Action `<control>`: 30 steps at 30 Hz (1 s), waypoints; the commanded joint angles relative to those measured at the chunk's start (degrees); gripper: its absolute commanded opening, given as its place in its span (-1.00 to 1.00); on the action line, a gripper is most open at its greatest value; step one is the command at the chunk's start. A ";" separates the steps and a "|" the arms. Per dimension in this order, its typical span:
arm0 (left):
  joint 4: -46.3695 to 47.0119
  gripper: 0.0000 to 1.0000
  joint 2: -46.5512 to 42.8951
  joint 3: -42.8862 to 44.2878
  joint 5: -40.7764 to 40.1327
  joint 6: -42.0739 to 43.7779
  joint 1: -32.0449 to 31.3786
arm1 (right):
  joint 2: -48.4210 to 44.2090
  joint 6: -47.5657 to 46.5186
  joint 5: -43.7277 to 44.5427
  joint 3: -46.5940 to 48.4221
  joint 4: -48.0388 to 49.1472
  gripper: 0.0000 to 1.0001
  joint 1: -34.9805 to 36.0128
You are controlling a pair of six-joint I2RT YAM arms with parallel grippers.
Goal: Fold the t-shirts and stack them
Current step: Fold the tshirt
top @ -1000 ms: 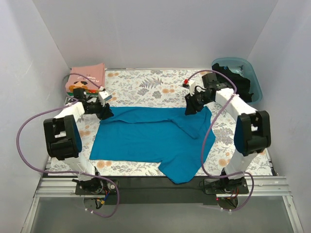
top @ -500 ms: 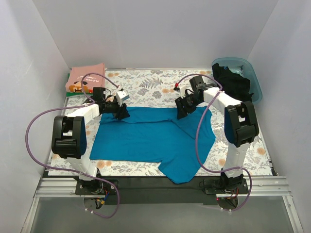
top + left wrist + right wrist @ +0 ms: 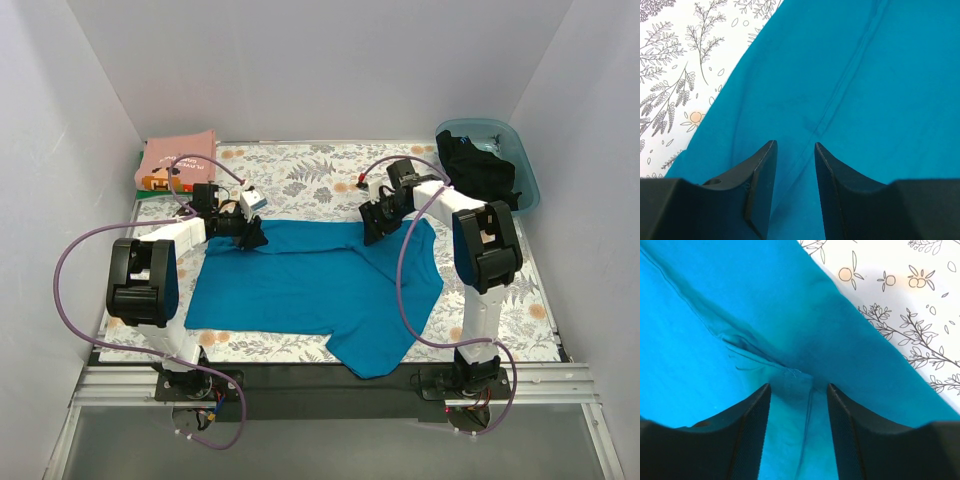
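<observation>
A teal-blue t-shirt (image 3: pixel 310 285) lies spread flat on the floral table covering, its lower right part hanging toward the near edge. My left gripper (image 3: pixel 254 234) sits low at the shirt's far left edge; in the left wrist view (image 3: pixel 794 146) its jaws are open over a seam of the teal cloth (image 3: pixel 850 80). My right gripper (image 3: pixel 372 230) sits low at the shirt's far edge right of centre; in the right wrist view (image 3: pixel 797 387) its jaws are open over a creased seam (image 3: pixel 760 352). A folded pink t-shirt (image 3: pixel 178 160) lies at the far left on a green one (image 3: pixel 143 183). A black t-shirt (image 3: pixel 480 170) lies in the tub.
A translucent blue plastic tub (image 3: pixel 524 185) stands at the far right corner. White walls close in the table on three sides. Purple cables loop from both arms. The floral covering (image 3: pixel 300 175) shows bare behind the teal shirt.
Both grippers have moved inward along the teal shirt's far edge, the left one to the right and the right one to the left. The shirt lies much as before.
</observation>
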 commanded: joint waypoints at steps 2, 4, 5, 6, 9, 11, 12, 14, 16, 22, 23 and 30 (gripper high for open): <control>0.70 -0.30 -2.65 -1.36 -0.17 0.19 -0.16 | -0.16 -0.06 -2.41 1.60 1.12 0.07 -0.06; 0.61 -0.30 -2.65 -1.45 -0.26 0.28 -0.16 | -1.57 -0.32 -2.94 0.89 1.03 0.02 0.02; 0.70 -0.30 -2.65 -1.45 -0.26 0.28 -0.16 | -2.44 -0.41 -3.64 0.19 1.11 0.01 -0.06; 0.79 -0.30 -2.65 -1.45 -0.18 0.19 -0.16 | -2.80 -0.58 -3.90 -0.16 1.03 -0.05 0.02; 1.23 -0.30 -2.13 -1.18 -0.09 -0.33 -0.08 | -3.33 -1.11 -4.87 -0.96 0.94 -0.32 0.37; 1.23 -0.30 -2.04 -0.83 0.09 -0.60 -0.16 | -3.68 -1.20 -5.83 -1.13 0.85 -0.71 0.46; 1.23 -0.30 -2.21 -0.75 0.17 -0.77 -0.16 | -3.77 -1.20 -6.10 -1.31 0.50 -0.84 0.55; 1.32 -0.30 -2.48 -0.74 0.09 -0.69 -0.16 | -4.21 -1.64 -6.98 -1.31 -0.11 -0.97 0.64; 1.32 -0.30 -2.91 -0.74 -0.09 -0.77 -0.16 | -5.61 -2.25 -7.51 -2.01 -1.17 -0.97 0.90; 1.14 -0.31 -3.88 -1.89 -0.26 -0.34 -0.16 | -10.71 -3.83 -8.74 -6.92 -3.01 -0.97 3.45; 1.06 -0.31 -3.88 -1.97 -0.52 -0.33 -0.16 | -11.41 -4.36 -8.57 -7.72 -3.10 -0.97 4.67; 0.97 -0.31 -3.62 -1.89 -1.40 -0.86 -0.16 | -11.42 -5.68 -8.56 -10.89 -5.65 -0.91 10.13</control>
